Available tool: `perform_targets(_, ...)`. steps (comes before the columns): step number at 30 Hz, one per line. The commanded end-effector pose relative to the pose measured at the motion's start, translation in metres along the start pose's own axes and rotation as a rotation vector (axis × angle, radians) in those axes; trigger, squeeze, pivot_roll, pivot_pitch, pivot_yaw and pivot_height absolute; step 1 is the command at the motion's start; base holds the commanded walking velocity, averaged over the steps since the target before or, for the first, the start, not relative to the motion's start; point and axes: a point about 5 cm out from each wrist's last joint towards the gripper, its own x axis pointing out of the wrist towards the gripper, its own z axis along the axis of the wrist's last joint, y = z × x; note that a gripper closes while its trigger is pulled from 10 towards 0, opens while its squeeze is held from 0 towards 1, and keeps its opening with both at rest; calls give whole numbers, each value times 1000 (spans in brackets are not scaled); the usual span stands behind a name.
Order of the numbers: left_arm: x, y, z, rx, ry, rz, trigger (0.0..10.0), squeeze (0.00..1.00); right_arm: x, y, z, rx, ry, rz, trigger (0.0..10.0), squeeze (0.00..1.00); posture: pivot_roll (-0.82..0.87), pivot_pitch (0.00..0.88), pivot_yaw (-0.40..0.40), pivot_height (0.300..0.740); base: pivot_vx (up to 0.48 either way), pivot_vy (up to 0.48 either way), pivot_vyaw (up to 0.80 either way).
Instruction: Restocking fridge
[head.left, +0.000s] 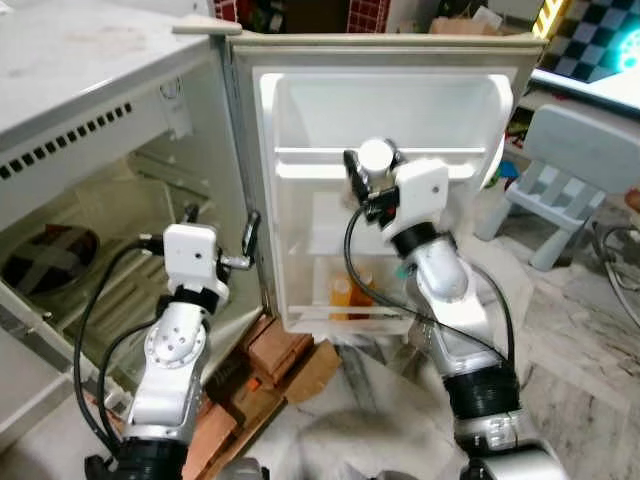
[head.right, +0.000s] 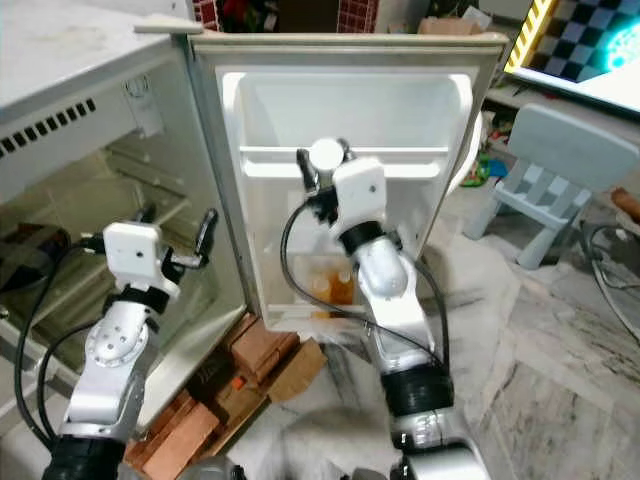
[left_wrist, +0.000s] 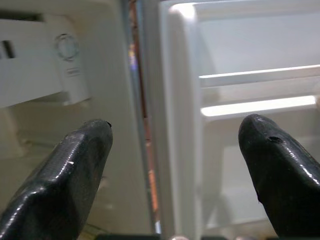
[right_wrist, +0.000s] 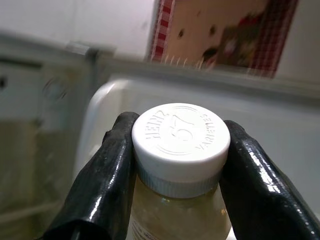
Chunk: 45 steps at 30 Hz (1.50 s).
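A small white fridge (head.left: 60, 110) stands open, its door (head.left: 385, 110) swung wide toward me. My right gripper (head.left: 372, 165) is shut on a glass jar (right_wrist: 177, 210) with a white Heinz lid (right_wrist: 180, 137), held up in front of the door's upper shelf rail (head.left: 300, 153). The jar's lid (head.right: 326, 154) faces me. An orange bottle (head.left: 343, 295) stands in the door's bottom shelf. My left gripper (head.left: 220, 235) is open at the hinge side of the door, with one finger (left_wrist: 65, 170) toward the fridge interior and the other on the door side.
Red bricks (head.left: 280, 350) and cardboard lie on the floor under the door. A pale blue child's chair (head.left: 575, 170) stands to the right. Wire shelves (head.left: 130, 280) sit inside the fridge, with a dark round object (head.left: 50, 255) at the left. Cables (head.left: 620, 270) trail on the marble floor.
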Motion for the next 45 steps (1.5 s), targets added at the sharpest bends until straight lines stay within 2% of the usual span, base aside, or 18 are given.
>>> perform_targets(1,-1,-4,4,3,-5,-22,10000,0,10,-9,12,-8,-62,-31,10000,0,97,0,-24,740,0,0,0)
perform_targets(4,-3,-7,5,-5,0,-39,10000,0,32,-16,28,-27,-126,-43,10000,0,106,0,-27,740,0,0,0)
perform_targets(6,-4,-8,5,-7,1,-40,10000,0,35,-17,31,-30,-139,-44,10000,0,111,0,-28,740,0,0,0)
perform_targets(9,-10,-9,5,-6,5,-40,10000,0,52,-21,46,-57,-189,-48,10000,0,138,0,-41,740,0,0,0)
perform_targets(13,-12,-9,5,-5,7,-38,10000,0,57,-24,49,-69,-201,-56,10000,0,143,0,-43,740,0,0,0)
perform_targets(15,-16,-4,7,3,13,-17,10000,0,68,-36,51,-111,-199,-94,10000,0,173,0,-52,740,0,0,0)
perform_targets(16,-16,-4,7,3,13,-17,10000,0,68,-36,51,-111,-199,-94,10000,0,173,0,-52,740,0,0,0)
perform_targets(17,-19,-2,7,8,17,-7,10000,0,72,-43,50,-121,-188,-114,10000,0,189,0,-55,740,0,0,0)
perform_targets(22,-26,-1,9,14,24,2,10000,0,74,-52,46,-136,-162,-141,10000,0,204,24,-58,740,0,0,0)
perform_targets(23,-33,-3,9,10,36,4,10000,0,75,-60,39,-150,-118,-173,10000,0,211,40,-63,740,0,0,0)
perform_targets(27,-40,-7,9,1,46,10,10000,0,75,-68,32,-149,-75,-212,10000,0,224,56,-73,740,0,0,0)
perform_targets(29,-42,-8,9,-1,50,12,10000,0,74,-70,29,-149,-62,-223,10000,0,224,56,-73,740,0,0,0)
perform_targets(32,-44,-10,8,-5,58,17,10000,0,69,-78,16,-128,17,-274,10000,0,228,65,-78,740,0,0,0)
perform_targets(39,-47,-8,9,-1,66,21,10000,0,63,-79,-1,-94,93,-291,10000,0,229,72,-79,740,0,0,0)
perform_targets(41,-50,-7,9,3,76,17,10000,0,61,-80,-7,-86,131,-301,10000,0,230,70,-78,740,0,0,0)
perform_targets(42,-53,-6,8,9,92,17,10000,0,58,-82,-16,-50,184,-325,10000,0,231,68,-76,740,0,0,0)
perform_targets(45,-53,-5,8,12,100,18,10000,0,55,-84,-22,-29,223,-342,10000,0,232,66,-75,740,0,0,0)
